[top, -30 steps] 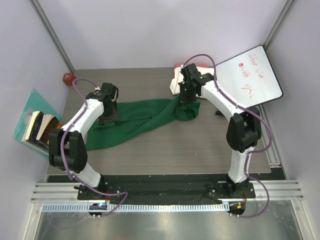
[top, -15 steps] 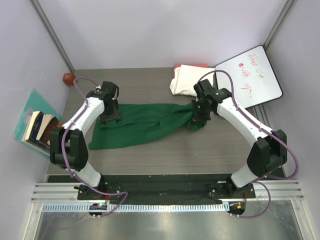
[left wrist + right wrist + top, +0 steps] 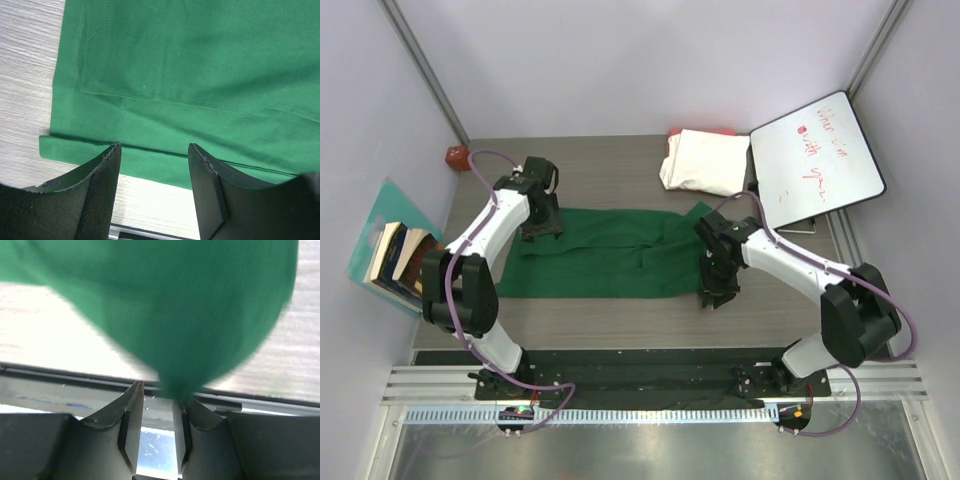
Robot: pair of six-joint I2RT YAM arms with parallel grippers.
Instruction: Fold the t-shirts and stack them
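Two black right fingers (image 3: 131, 420) are sitting nearest, at the near right corner of the plain dark green short-sleeved t-shirt (image 3: 610, 255). They are standing slightly apart with light showing through the gap. Green cloth is brushing one tip but not pinched, likely so the corner can lie flat. The shirt is lying spread across the middle of the grey wood-grain worktop (image 3: 620, 175), long side running left to right, looking ready for folding. Farther back, black left fingers (image 3: 100, 190) are standing apart over the far left hem with nothing between them, probably lining up a grasp there. Farthest, a cream-white folded t-shirt bundle (image 3: 710, 160) is resting on a red-pink cloth edge (image 3: 705, 131), apparently serving as the stack. A white whiteboard with red writing (image 3: 815, 150) is sitting just beside it.
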